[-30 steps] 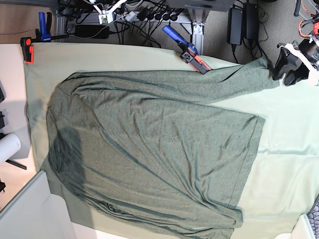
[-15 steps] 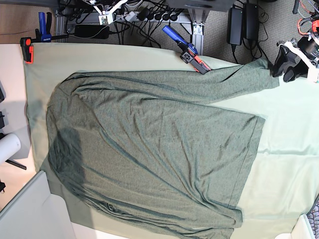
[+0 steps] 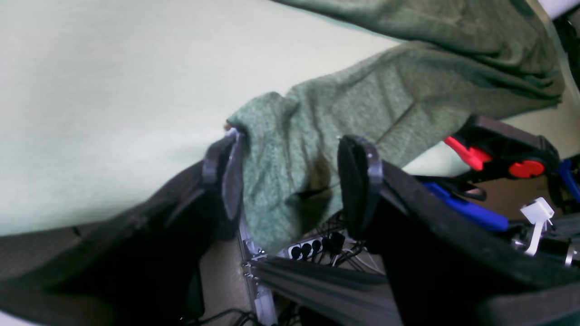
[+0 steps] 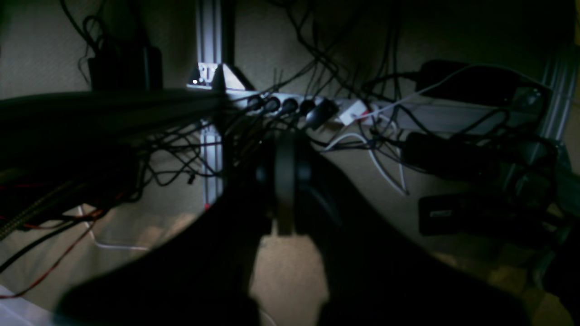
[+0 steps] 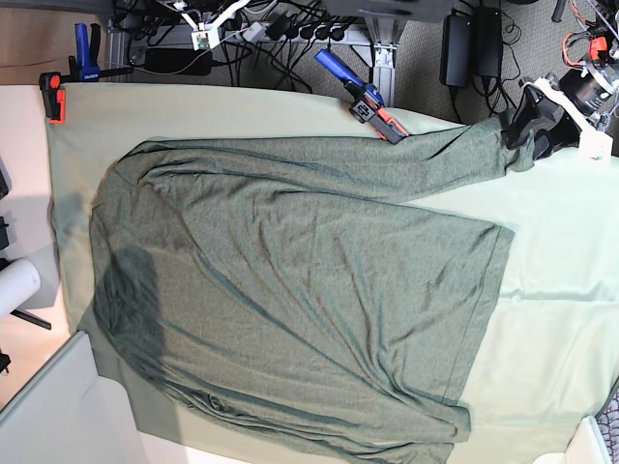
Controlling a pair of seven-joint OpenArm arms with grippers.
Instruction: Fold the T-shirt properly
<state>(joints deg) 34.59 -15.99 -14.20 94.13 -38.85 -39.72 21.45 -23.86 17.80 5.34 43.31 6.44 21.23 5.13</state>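
The dark olive T-shirt (image 5: 290,280) lies spread and wrinkled on the pale mint table cloth (image 5: 561,290). One long sleeve (image 5: 464,150) stretches to the table's far right edge. My left gripper (image 5: 527,121) is at that sleeve's end. In the left wrist view the left gripper (image 3: 292,181) is open, its two fingers either side of the sleeve cuff (image 3: 281,149), which hangs over the table edge. My right gripper (image 4: 285,181) is dark and shut on nothing, away from the table over floor cables. Its white wrist bracket shows at the top left of the base view.
A red, black and blue clamp (image 5: 363,92) grips the far edge beside the sleeve; it also shows in the left wrist view (image 3: 498,154). Another clamp (image 5: 53,97) holds the far left corner. A white roll (image 5: 14,285) lies at left. Power strip and cables (image 4: 308,108) lie beyond.
My left gripper has moved left along the far right edge, from beside the sleeve's end to around it. The sleeve's end has been pushed a little left; the rest of the shirt has not moved.
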